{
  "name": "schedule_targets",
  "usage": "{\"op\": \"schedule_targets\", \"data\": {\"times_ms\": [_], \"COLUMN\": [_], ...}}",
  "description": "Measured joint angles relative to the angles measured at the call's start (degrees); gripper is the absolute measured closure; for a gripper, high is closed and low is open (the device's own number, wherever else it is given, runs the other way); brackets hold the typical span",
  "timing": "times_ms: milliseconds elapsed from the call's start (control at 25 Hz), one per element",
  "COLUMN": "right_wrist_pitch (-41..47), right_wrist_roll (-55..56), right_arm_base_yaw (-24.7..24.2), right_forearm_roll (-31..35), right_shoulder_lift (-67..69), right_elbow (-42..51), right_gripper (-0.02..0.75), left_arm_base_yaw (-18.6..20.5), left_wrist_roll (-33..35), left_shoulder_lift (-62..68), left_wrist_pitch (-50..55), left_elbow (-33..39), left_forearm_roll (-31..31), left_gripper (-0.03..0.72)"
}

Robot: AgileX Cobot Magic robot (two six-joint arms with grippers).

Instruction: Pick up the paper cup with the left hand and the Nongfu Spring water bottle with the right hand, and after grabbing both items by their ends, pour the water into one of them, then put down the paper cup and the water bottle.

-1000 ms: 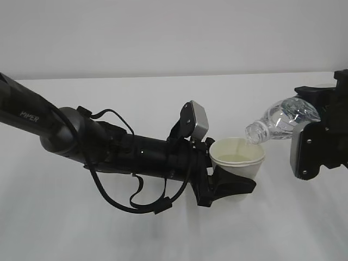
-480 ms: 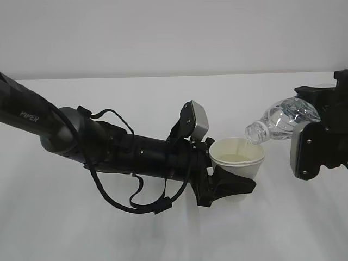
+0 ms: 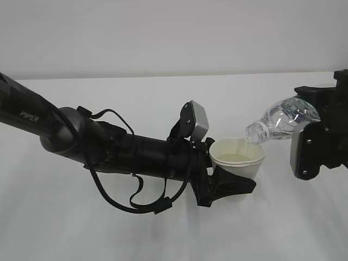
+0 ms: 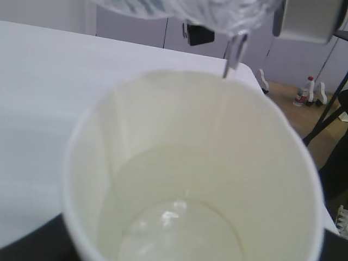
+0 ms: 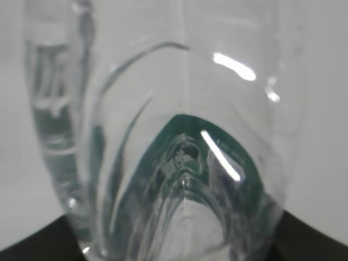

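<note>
White counter (image 3: 163,234): bare beneath both arms. Left hand (image 3: 231,185): jaws pinched on the paper cup (image 3: 237,159), held upright above the counter, water (image 4: 179,228) pooled inside. Right hand (image 3: 318,128): jaws clamped on the Nongfu Spring water bottle (image 3: 280,120), tilted, mouth over cup rim.

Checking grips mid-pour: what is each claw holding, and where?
Left claw holds the paper cup around its lower body. Right claw holds the tilted water bottle at its base end.
</note>
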Motion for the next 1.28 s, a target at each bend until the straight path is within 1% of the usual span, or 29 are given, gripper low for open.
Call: {"op": "schedule_targets", "data": {"times_ms": [1280], "right_wrist_pitch": [0.0], "right_wrist_roll": [-0.52], "right_arm_base_yaw": [0.0], "right_forearm_roll": [0.0], "right_shoulder_lift": [0.0], "right_elbow": [0.0], "right_gripper": [0.332], "left_arm_base_yaw": [0.0], "left_wrist_roll": [0.0], "left_shoulder_lift": [0.0], "left_wrist_pitch": [0.0], "left_elbow": [0.0], "left_forearm_roll": [0.2], "left_gripper": [0.228]}}
